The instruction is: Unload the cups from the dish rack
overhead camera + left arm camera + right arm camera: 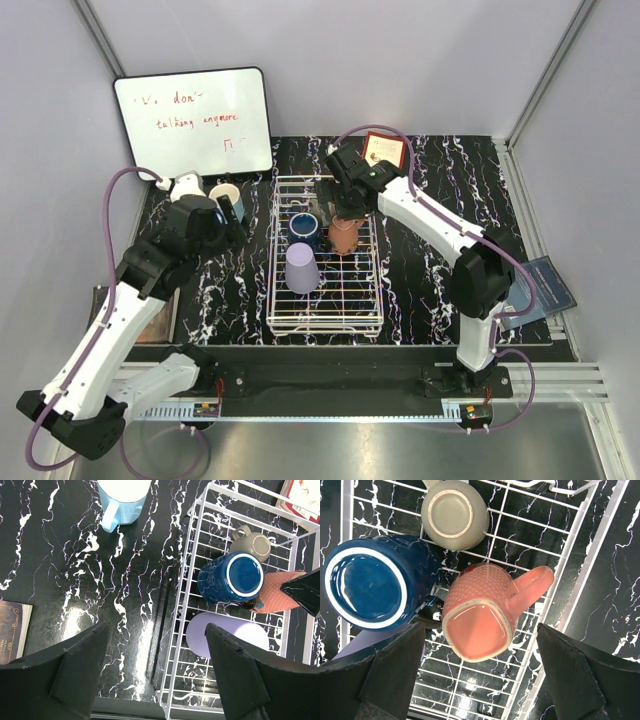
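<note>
on the table [420,260] left of the dish rack [272,270], the light blue mug [226,193] already stands out. four cups are left inside: the dark blue cup [303,228], the salmon mug [343,235], the grey-beige cup [454,514], the lavender tumbler [302,268]. the left gripper [156,626] is wide and empty; the right gripper [480,627] hangs wide over the salmon mug.

Left arm [108,335] and right arm [425,218]: white link shells, black joint housings. A mauve cable [378,127] follows each arm. Fingers [75,675]: black, apparently matte plastic.
</note>
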